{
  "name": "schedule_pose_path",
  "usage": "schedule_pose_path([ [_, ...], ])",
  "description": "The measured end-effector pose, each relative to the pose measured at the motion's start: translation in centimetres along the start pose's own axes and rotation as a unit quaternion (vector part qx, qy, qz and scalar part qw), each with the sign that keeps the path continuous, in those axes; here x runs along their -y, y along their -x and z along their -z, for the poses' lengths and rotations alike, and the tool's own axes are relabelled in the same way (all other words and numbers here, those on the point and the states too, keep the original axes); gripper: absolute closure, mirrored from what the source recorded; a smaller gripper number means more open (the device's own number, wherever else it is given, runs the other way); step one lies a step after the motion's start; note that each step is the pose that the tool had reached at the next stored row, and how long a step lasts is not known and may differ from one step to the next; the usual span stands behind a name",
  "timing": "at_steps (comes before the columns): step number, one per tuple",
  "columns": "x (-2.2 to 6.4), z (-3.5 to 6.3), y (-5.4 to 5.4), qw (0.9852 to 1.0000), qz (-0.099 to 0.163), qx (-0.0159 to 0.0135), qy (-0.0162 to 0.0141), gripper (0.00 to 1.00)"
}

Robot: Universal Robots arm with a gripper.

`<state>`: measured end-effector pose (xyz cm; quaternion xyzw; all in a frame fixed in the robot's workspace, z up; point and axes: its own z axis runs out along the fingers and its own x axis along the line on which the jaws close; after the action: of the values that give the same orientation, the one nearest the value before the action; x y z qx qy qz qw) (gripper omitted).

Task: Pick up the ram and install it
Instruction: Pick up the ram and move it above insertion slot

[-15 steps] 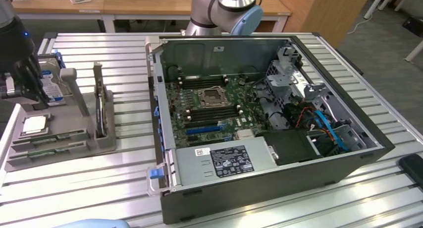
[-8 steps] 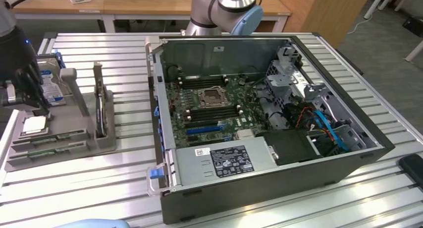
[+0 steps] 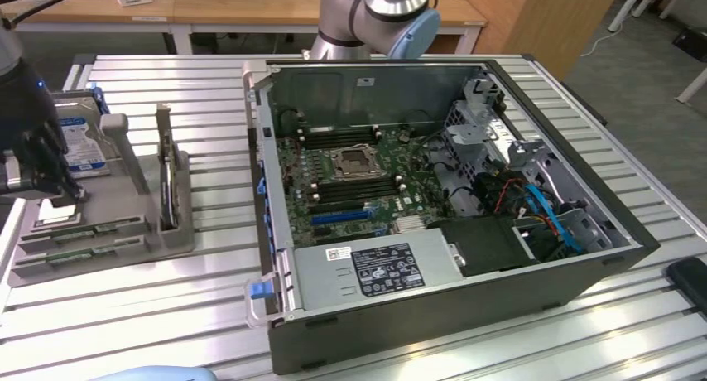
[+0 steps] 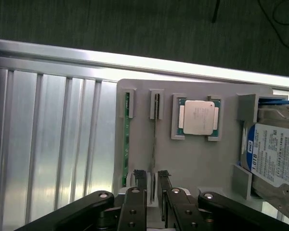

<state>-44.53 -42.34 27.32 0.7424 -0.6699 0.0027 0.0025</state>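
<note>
A grey holder [image 4: 197, 163] carries two ram sticks standing on edge in parallel slots. One ram [image 4: 126, 139] shows its green edge. The other ram [image 4: 154, 130] looks thin and dark, and its near end lies between my fingertips [image 4: 140, 179]. My gripper [image 4: 151, 180] straddles that end with a finger on each side and a small gap to the stick, so it is open. In the exterior view the gripper [image 3: 61, 197] hangs low over the holder [image 3: 132, 240] at the exterior view's left, above the green sticks [image 3: 83, 233].
A silver square processor [image 4: 198, 118] sits in the holder beside the ram slots, and a blue-labelled hard drive [image 4: 274, 154] lies beyond it. The open computer case [image 3: 442, 315] with its motherboard [image 3: 353, 182] fills the slatted table's [image 3: 210, 315] middle. The arm's base [image 3: 376, 16] stands behind it.
</note>
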Motion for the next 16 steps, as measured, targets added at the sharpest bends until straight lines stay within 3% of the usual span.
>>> schedule_pose_path([
  [7, -0.27, -0.52, -1.5, 1.0, 0.006, 0.0, 0.0001, 0.76],
  [16, -0.4, -1.97, -2.0, 0.9999, 0.017, 0.0, 0.0, 0.76],
])
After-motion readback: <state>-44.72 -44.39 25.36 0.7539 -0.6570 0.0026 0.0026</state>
